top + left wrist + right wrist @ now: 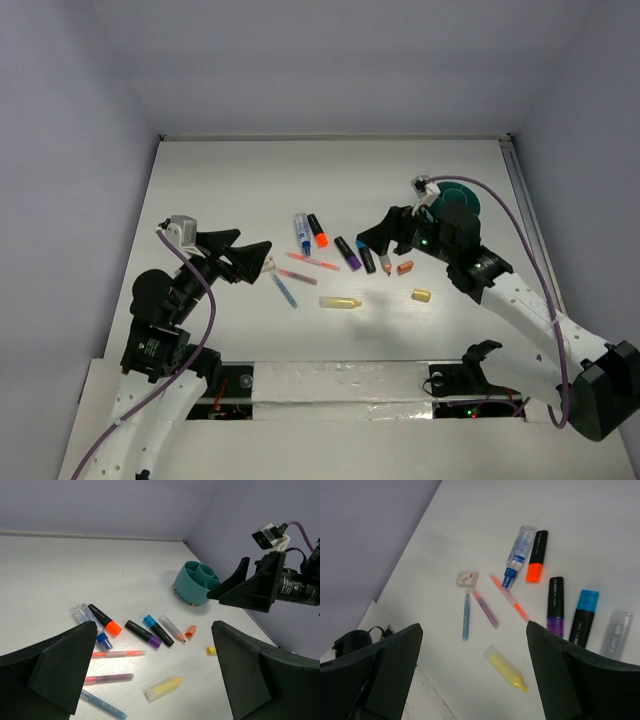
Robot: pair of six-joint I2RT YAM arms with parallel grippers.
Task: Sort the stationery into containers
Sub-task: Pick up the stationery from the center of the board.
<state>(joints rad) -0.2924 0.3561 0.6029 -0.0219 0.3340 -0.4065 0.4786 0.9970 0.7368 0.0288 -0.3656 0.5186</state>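
Right end effector (474, 625) hung apart, empty, near the purple marker (555, 605); a pick seemed underway, needing descent, closure, then the teal cup (196, 582).

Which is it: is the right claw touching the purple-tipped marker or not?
Apart. The left wrist view shows the right gripper hanging in the air, with bare table visible between its fingertips and the purple-tipped marker.
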